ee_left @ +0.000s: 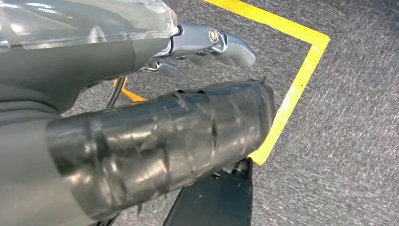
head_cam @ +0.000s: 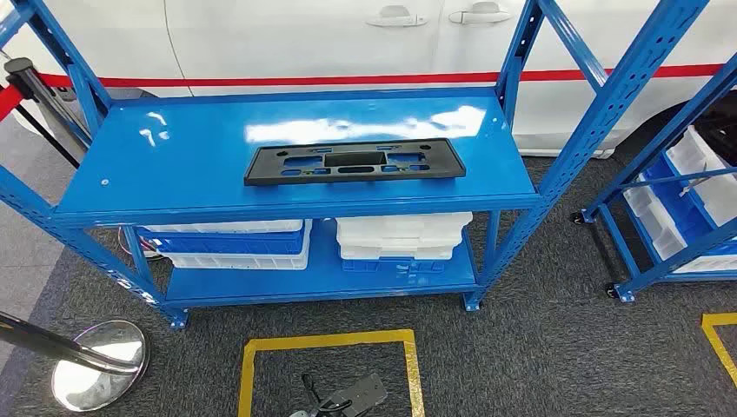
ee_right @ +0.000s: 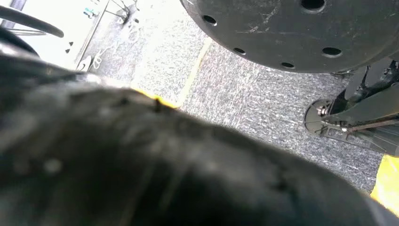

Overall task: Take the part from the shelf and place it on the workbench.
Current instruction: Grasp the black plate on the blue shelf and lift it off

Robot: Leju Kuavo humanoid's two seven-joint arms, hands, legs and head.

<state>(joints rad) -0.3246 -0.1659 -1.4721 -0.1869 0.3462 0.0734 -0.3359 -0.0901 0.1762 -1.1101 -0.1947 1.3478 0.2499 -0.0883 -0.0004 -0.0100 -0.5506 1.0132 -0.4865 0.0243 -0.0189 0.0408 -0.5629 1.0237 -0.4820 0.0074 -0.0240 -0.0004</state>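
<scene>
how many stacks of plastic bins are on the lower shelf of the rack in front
2. One stack of white and blue bins sits on the left of the lower shelf, a second white stack on the right. The top shelf may hide more behind.

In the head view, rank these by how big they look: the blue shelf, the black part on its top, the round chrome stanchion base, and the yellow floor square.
Largest to smallest, as they look:
1. blue shelf
2. yellow floor square, cut off by the frame edge
3. black part
4. chrome stanchion base, down on the floor
</scene>
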